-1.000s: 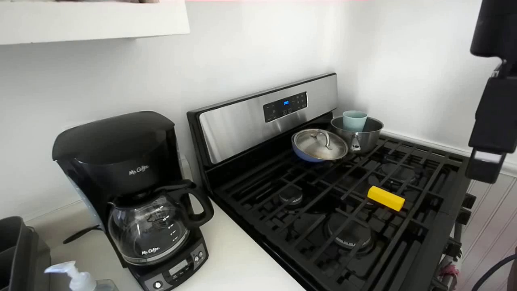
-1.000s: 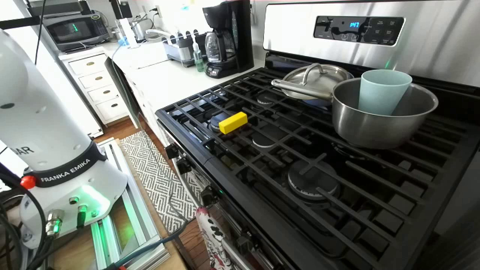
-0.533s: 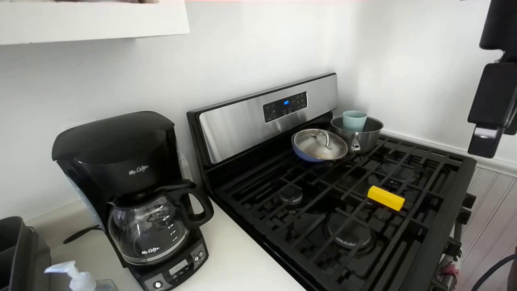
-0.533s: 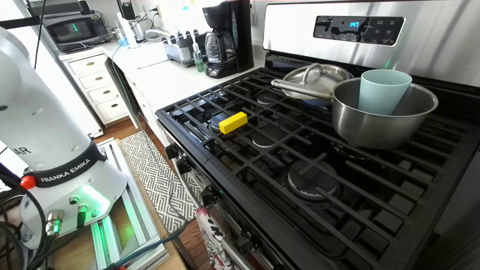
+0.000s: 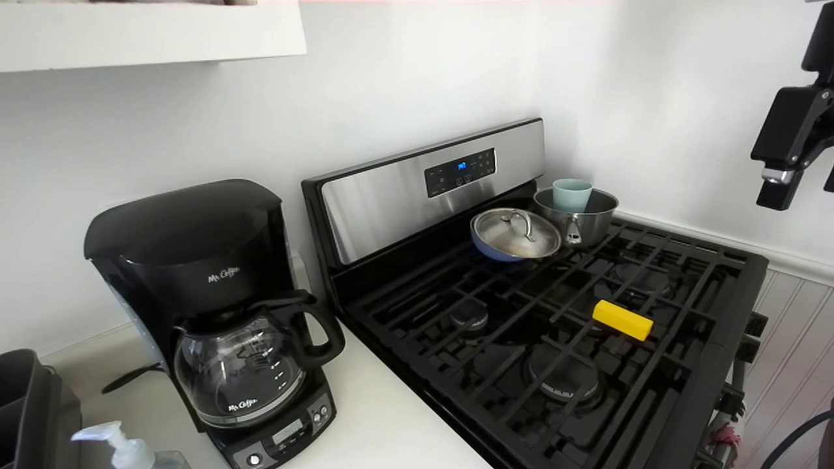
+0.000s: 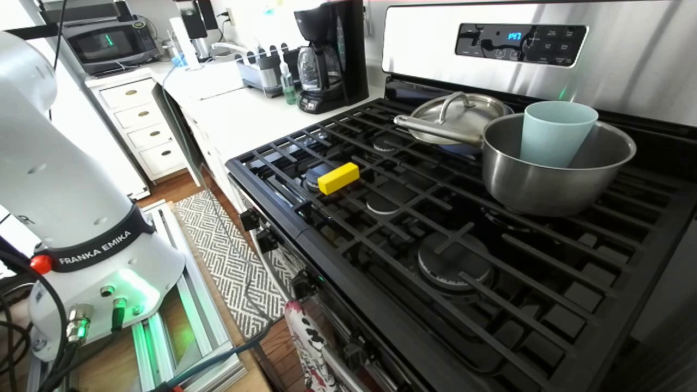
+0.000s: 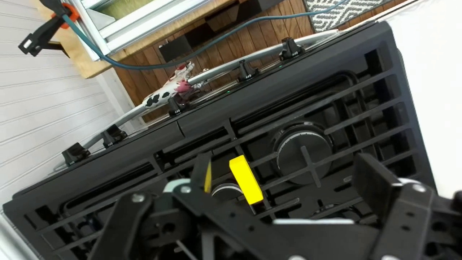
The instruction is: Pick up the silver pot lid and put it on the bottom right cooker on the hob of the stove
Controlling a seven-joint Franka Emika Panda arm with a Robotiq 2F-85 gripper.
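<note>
The silver pot lid (image 5: 516, 233) lies tilted on the blue bowl (image 5: 490, 249) at the back of the stove (image 5: 417, 195); both exterior views show it, its arched handle up (image 6: 463, 117). The wrist view does not show it. The front right cooker (image 5: 642, 280) is bare; it also shows in an exterior view (image 6: 456, 258). In the wrist view the gripper largely hides it. My gripper (image 7: 288, 173) is open and empty, high above the stove, far from the lid. In an exterior view the gripper (image 5: 805, 192) is cut off at the right edge.
A yellow block (image 6: 338, 178) lies on the grates near the middle burner. A grey pot (image 6: 544, 185) holding a light blue cup (image 6: 558, 133) stands at the back right, its handle beside the lid. A coffee maker (image 5: 189, 228) stands on the left counter. A wall bounds the right.
My gripper has moved sideways and turned, so more of both fingers shows at the right edge of an exterior view. The arm has shifted. The lid, bowl, pot and block have not moved.
</note>
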